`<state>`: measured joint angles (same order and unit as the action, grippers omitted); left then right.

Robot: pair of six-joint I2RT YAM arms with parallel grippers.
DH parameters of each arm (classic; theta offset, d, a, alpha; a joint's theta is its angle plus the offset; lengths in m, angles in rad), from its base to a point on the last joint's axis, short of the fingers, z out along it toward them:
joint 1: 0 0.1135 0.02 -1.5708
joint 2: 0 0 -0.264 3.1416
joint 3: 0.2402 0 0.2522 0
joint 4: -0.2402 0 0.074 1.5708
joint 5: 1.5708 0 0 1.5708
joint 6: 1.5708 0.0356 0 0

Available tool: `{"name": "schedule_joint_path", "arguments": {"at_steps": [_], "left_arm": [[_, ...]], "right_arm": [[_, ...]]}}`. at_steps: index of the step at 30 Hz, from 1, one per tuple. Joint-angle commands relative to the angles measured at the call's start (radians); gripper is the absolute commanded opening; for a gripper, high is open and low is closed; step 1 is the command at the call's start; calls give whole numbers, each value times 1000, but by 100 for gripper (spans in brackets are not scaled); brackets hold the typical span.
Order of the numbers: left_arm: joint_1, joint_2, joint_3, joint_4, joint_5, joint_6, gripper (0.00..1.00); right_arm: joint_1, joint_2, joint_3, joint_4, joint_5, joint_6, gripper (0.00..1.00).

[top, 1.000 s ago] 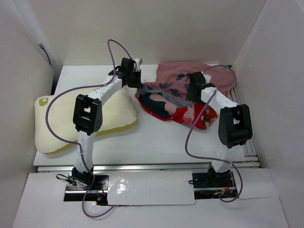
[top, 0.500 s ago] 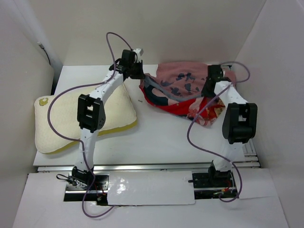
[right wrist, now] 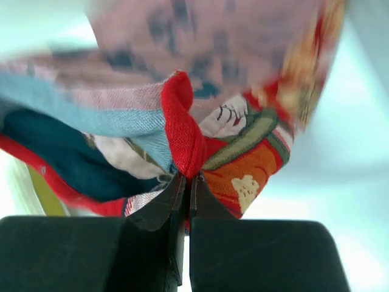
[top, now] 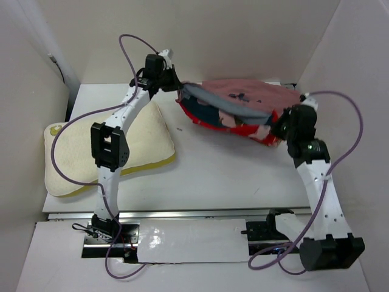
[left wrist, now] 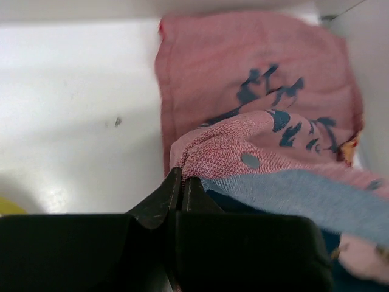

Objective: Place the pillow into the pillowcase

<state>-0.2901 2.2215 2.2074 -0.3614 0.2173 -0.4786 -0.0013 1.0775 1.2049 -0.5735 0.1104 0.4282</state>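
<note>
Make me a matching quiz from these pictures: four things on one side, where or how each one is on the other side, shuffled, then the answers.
Things:
1. pillow
2. pillowcase
3. left gripper
4. right gripper

States:
A. shut on a red fold of the pillowcase
B. lying on the left part of the table
C. stretched between both grippers
D. shut on a pink edge of the pillowcase

Pairs: 1-B, 2-C, 3-D, 4-A

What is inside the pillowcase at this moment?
Only its own cloth shows in the pillowcase opening; the pillow lies outside, left of it. Deeper folds are hidden.
</note>
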Motion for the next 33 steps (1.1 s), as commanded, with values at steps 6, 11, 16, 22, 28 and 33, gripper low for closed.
{"name": "schedule_joint_path", "arguments": {"at_steps": [6,11,16,22,28,33], "left_arm": [[14,-117,-235,-102,-78,21,66],[14,-250,-261,-185,-179,44,100],[14,-448,-440,-243,-283,54,100],[-27,-687,-904,-214,-420,8,100],[-27,-708,-1060,-47,-345,-26,100],[-27,-578,-1092,47,-260,-35,79]], "right_arm": [[181,-223,-329,-341,-161,41,43],[329,-232,-338,-321,-328,-112,59],[425,-156,-338,-140,-220,-132,69],[495,74,-285,24,-177,-175,75],[537,234,-211,118,-40,-195,77],[527,346,-179,184,-41,-242,80]]}}
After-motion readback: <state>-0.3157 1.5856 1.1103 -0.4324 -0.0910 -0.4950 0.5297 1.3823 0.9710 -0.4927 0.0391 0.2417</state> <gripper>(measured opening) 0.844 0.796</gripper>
